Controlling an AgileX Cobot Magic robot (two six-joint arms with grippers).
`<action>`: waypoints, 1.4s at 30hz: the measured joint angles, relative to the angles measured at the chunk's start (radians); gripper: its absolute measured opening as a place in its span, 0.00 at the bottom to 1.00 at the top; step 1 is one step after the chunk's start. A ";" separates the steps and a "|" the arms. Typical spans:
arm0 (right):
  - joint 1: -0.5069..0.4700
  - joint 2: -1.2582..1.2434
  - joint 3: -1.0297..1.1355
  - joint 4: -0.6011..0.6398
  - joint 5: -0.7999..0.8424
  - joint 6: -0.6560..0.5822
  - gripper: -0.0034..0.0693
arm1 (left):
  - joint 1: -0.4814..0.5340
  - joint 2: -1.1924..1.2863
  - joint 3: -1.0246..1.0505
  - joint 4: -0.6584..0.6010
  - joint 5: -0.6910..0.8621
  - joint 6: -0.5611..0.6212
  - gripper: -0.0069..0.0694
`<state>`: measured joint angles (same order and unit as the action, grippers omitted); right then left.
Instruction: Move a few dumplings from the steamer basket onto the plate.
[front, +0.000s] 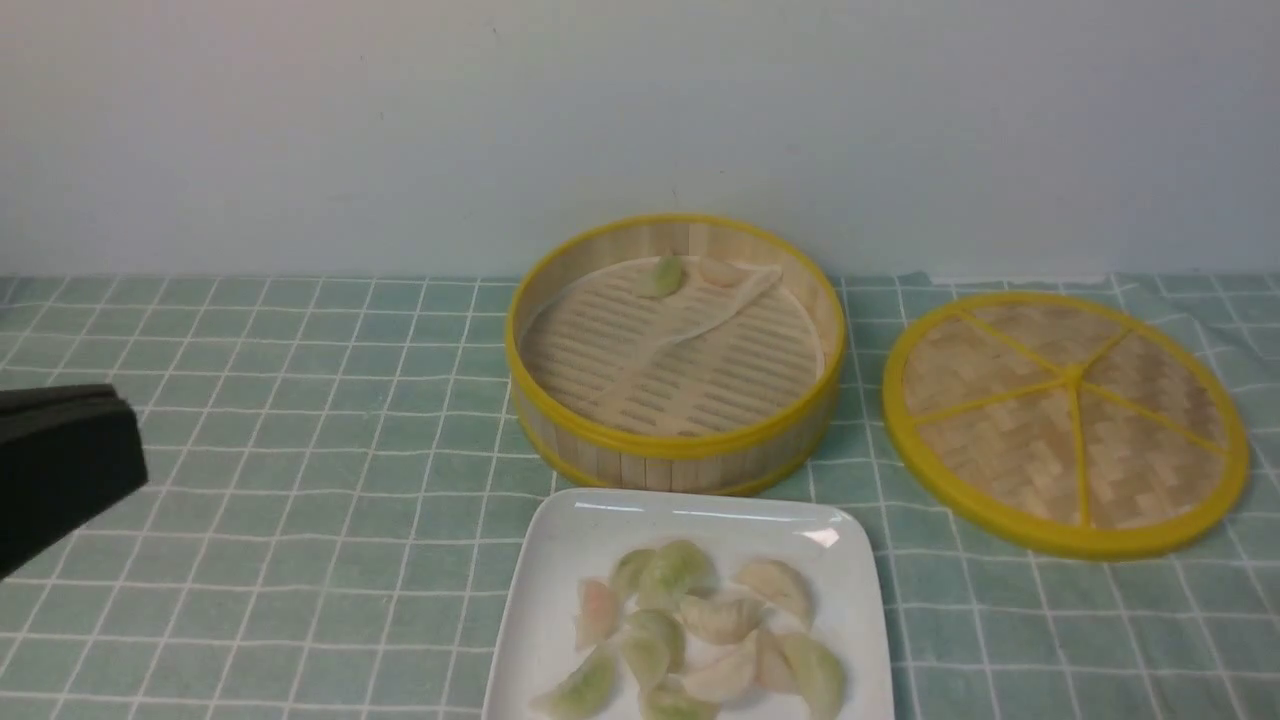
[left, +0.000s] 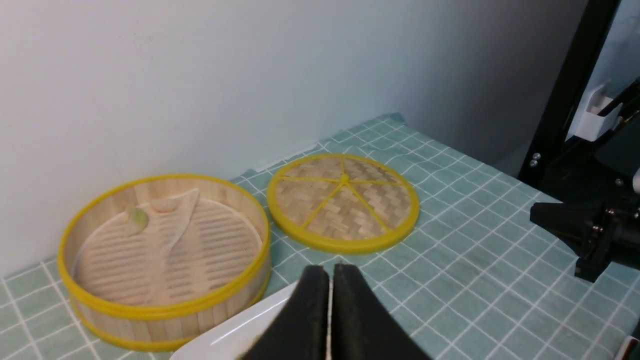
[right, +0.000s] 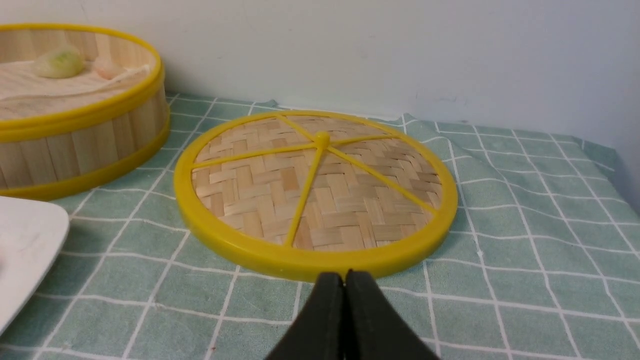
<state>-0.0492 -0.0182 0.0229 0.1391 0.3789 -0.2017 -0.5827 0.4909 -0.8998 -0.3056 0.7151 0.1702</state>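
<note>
Dumplings (front: 700, 635) lay nearest me, a loose heap of about ten pale, green and pinkish pieces on the white plate (front: 560, 560) at the front edge of the counter (front: 300, 480), which wore a green checked cloth. My left gripper (left: 330, 280) hung high off to the left of the plate, its jaws pressed together on nothing; in the front view I saw only its dark tip. My right gripper (right: 345, 285) showed only in its own wrist view, jaws likewise together and empty, hovering just in front of the lid (front: 1065, 420). Just behind the plate stood the steamer basket (front: 675, 445), its rim nearly touching the plate's far edge. Inside, the thin liner (front: 690, 320) lay rumpled across the slats, and two dumplings sat at the back wall, a green one (front: 662, 276) and a pinkish one (front: 720, 270) side by side. The woven lid lay flat on the cloth to the basket's right, close beside it but apart.
</note>
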 joint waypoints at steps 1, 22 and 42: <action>0.000 0.000 0.000 0.000 0.000 0.000 0.03 | 0.000 -0.007 0.000 0.018 0.011 0.000 0.08; 0.000 0.000 0.000 0.000 0.000 0.000 0.03 | 0.225 -0.449 0.317 0.331 0.067 -0.243 0.08; 0.000 0.000 0.000 0.000 0.001 0.000 0.03 | 0.492 -0.507 0.924 0.291 -0.479 -0.202 0.08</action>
<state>-0.0492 -0.0182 0.0229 0.1391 0.3798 -0.2017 -0.0910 -0.0164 0.0240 -0.0145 0.2364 -0.0318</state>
